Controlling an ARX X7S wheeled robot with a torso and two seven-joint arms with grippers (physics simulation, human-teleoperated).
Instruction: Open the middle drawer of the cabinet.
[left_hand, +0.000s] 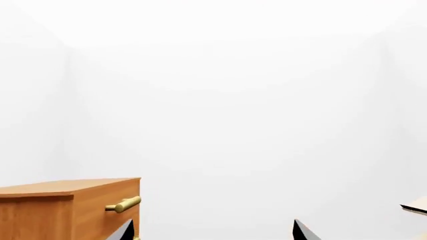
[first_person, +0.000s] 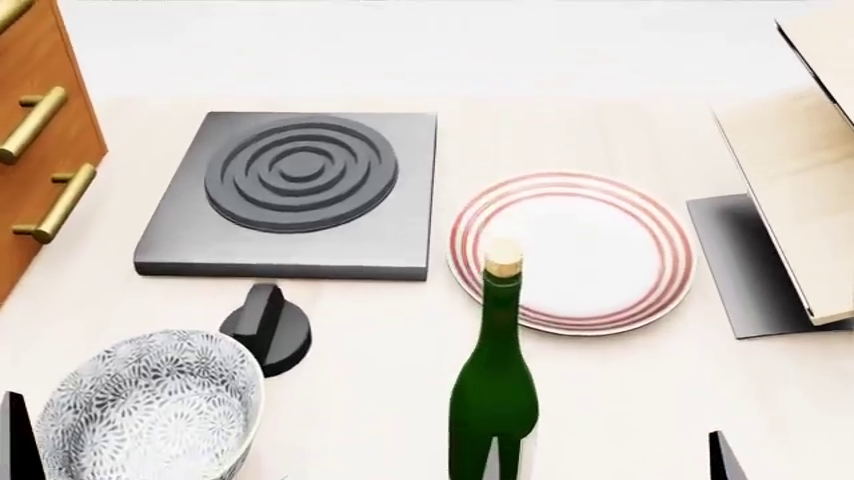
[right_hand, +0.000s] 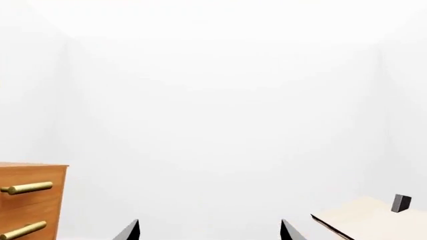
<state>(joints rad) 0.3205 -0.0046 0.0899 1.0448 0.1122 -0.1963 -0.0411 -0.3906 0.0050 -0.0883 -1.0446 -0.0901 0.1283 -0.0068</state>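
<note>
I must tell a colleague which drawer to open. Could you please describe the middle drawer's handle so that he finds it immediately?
Find the orange-brown cabinet at the table's far left. Three brass bars run down its front. The middle handle has one bar above and one below it.

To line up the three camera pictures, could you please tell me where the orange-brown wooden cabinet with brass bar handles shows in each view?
Head view: the orange-brown wooden cabinet is cut off at the upper left edge, handles facing right.
Left wrist view: at the bottom left corner, top face and one handle visible.
Right wrist view: at the bottom left edge, two handles visible.
Shared landmark: the brass bar handles, seen in all three.
</note>
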